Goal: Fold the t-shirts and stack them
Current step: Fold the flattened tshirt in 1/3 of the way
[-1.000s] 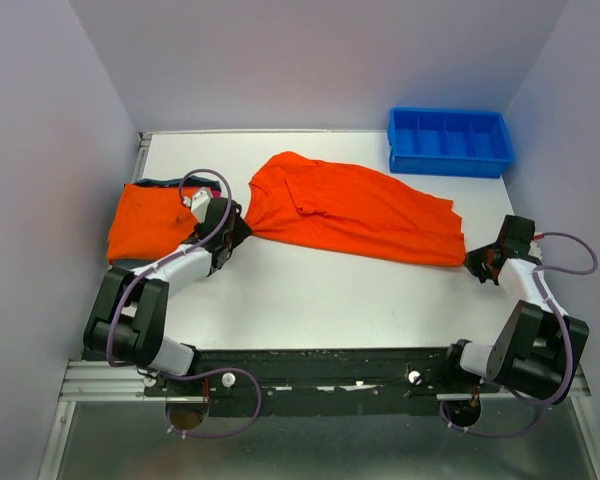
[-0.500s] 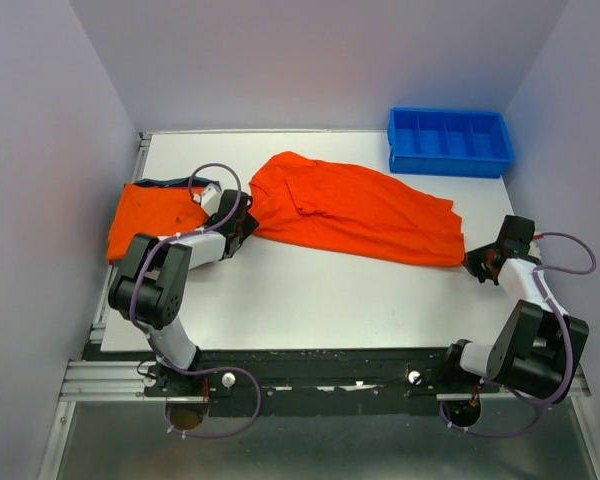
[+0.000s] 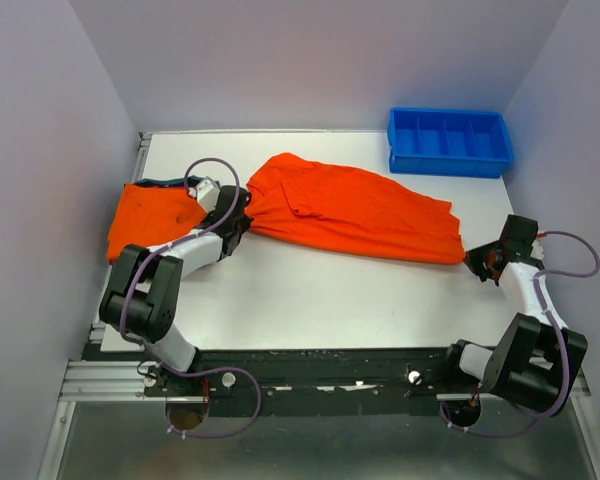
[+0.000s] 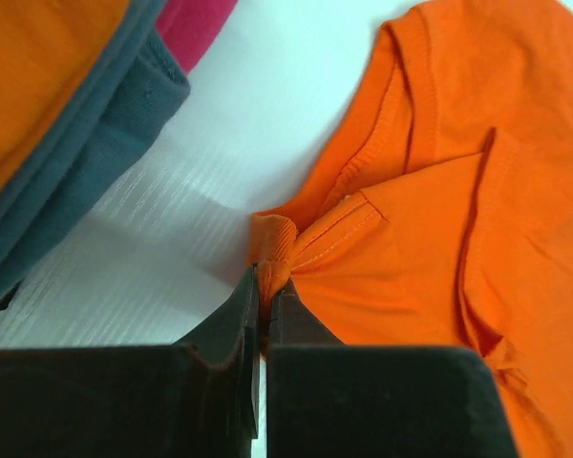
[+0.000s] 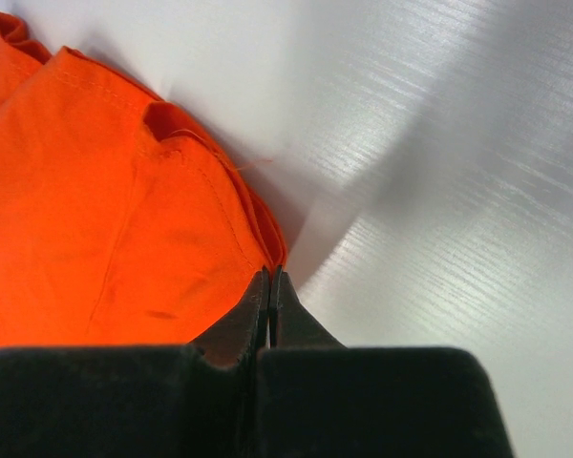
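An unfolded orange t-shirt (image 3: 360,210) lies crumpled across the middle of the white table (image 3: 320,290). My left gripper (image 3: 242,218) is at its left end. In the left wrist view the left gripper (image 4: 265,286) is shut on a bunched hem of the orange t-shirt (image 4: 439,239). My right gripper (image 3: 470,258) is at the shirt's right corner. In the right wrist view the right gripper (image 5: 270,277) is shut, pinching the folded edge of the t-shirt (image 5: 105,210). A stack of folded t-shirts (image 3: 150,220) lies at the left, orange on top, with teal (image 4: 86,162) and pink-red (image 4: 196,24) layers beneath.
A blue plastic bin with dividers (image 3: 448,140) stands at the back right corner. Grey walls close in the table on three sides. The stack lies just left of the left gripper.
The left gripper has slid to the shirt's left end and shut on its hem; the left elbow swung inward. The right arm has hardly moved.
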Motion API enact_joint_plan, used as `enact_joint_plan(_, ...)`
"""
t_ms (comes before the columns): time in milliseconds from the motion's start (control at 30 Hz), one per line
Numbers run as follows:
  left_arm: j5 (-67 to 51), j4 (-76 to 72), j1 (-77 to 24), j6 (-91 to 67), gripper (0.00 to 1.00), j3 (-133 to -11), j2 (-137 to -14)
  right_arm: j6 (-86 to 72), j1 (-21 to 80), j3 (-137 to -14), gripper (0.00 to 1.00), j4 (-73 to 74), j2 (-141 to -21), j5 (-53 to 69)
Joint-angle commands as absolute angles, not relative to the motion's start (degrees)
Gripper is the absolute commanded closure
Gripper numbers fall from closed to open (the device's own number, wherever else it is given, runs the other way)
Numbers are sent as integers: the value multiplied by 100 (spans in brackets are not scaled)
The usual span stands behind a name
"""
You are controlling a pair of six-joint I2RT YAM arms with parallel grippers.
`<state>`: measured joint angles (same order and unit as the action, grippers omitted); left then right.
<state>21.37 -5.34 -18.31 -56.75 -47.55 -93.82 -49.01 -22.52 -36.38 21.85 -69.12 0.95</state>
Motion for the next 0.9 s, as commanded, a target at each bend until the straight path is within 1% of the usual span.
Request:
enact_joint_plan(0, 2382, -290, -1854, -5493, 100, -4676, -8930, -4904, -2303, -3806, 99, 2443, -6557, 53)
enact_joint_plan(167, 2294, -483, -1934, -5695, 100, -4219, -8938, -5001, -2294, -3446, 99, 2356, -6705, 281)
enact_joint_plan(267, 2189, -334, -1934, -5713, 100, -4289, -9061, -5010, -2294, -3454, 99, 2294, -6855, 351)
enact_joint_plan(400, 2364, 130, -1934, -5503, 100, -4683, -8807, -5001, -2294, -3883, 99, 2470, -6689, 404)
enact_joint_plan(467, 2530, 586, -1925, -5310, 100, -5183, -8667, -4992, -2294, -4261, 99, 2601, -6557, 588)
enact_joint_plan(533, 2689, 1061, -1925, -5081, 100, -6008, -8526, -5027, -2294, -4831, 99, 2881, -6460, 633)
enact_joint_plan(700, 2892, 2064, -1925, -4475, 100, -7740, -8148, -5010, -2303, -6501, 99, 3778, -6109, 624)
enact_joint_plan(767, 2935, 2380, -1925, -4281, 100, -8294, -7912, -4966, -2294, -7072, 100, 4033, -5864, 659)
enact_joint_plan(867, 2909, 2627, -1925, -4087, 100, -8779, -7472, -4957, -2303, -7479, 99, 4113, -5319, 624)
